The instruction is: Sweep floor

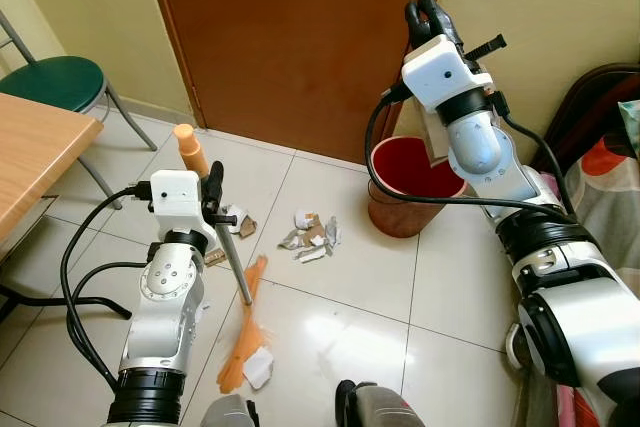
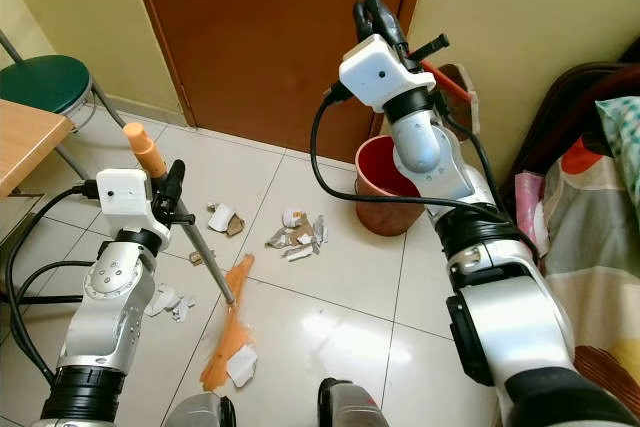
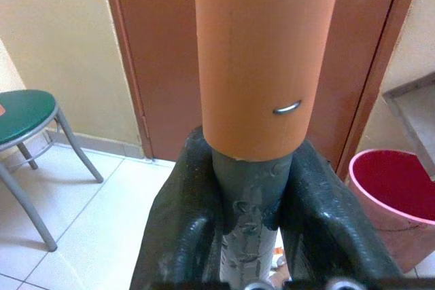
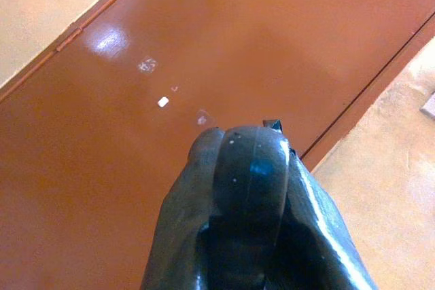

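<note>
Silver jointed arms with white wrist housings, looping black cables, and black jaws.

White tiled floor (image 1: 330, 307), brown door (image 1: 290, 37).

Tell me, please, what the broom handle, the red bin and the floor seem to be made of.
Broom handle: probably grey metal tube with a matt orange plastic grip; the left gripper is shut on the grey part. Red bin: likely smooth plastic, with a thin even rim. Floor: glazed ceramic tile, judging by grout lines and shiny reflections.
</note>
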`<state>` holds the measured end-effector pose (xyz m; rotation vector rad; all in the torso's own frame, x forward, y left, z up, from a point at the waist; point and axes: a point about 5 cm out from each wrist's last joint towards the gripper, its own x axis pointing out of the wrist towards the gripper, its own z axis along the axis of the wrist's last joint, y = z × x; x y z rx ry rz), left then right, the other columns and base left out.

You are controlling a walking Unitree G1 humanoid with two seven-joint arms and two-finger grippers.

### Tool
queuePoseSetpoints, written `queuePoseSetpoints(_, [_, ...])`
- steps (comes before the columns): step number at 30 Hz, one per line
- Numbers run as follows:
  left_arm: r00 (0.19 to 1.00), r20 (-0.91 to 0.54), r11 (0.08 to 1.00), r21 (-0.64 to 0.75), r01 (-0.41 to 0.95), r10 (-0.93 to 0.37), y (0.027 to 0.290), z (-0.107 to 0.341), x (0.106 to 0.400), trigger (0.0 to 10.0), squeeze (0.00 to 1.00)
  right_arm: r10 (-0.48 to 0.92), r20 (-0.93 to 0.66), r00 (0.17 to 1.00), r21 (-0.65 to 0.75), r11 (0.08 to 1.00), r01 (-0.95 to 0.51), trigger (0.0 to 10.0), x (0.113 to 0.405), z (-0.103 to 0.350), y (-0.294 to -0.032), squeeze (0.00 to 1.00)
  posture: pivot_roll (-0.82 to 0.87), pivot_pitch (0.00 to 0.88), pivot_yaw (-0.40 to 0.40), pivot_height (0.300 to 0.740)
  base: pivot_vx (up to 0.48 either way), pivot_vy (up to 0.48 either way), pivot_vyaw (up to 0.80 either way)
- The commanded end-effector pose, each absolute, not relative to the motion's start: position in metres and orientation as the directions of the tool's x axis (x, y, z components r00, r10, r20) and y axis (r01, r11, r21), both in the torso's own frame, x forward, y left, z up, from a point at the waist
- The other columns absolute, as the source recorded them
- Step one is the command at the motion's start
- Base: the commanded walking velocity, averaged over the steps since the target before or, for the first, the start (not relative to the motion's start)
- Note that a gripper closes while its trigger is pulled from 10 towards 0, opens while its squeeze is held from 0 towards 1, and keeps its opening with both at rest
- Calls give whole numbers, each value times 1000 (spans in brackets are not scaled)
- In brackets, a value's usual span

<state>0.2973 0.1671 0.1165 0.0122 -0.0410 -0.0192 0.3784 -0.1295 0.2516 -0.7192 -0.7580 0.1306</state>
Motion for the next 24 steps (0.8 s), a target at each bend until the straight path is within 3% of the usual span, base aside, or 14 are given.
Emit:
queuePoseSetpoints(1, [998, 57, 1000, 12, 20, -20, 167, 119, 298, 10000, 0, 380, 693, 613, -588, 789, 176, 10000, 370, 282, -120, 0, -9, 80, -29, 740, 0, 0, 0])
queuePoseSetpoints(7, [998, 59, 1000, 13, 19, -20, 166, 120, 300, 10000, 0, 290, 816, 501, -384, 919, 93, 10000, 358, 330, -99, 0, -13, 71, -28, 740, 0, 0, 0])
queuePoseSetpoints(11, [998, 64, 1000, 12, 21, -22, 165, 121, 301, 10000, 0, 280, 815, 508, -310, 950, -27, 10000, 354, 334, -85, 0, -13, 71, -28, 740, 0, 0, 0])
queuePoseSetpoints(18, [1000, 28, 1000, 19, 10, -10, 167, 113, 296, 10000, 0, 288, 695, 659, -234, 957, -171, 10000, 354, 281, -77, 0, -10, 74, -36, 740, 0, 0, 0])
queuePoseSetpoints(24, [1000, 19, 1000, 29, 10, -10, 170, 110, 293, 10000, 0, 273, 595, 756, -167, 962, -215, 10000, 350, 247, -89, 0, -17, 88, -32, 740, 0, 0, 0])
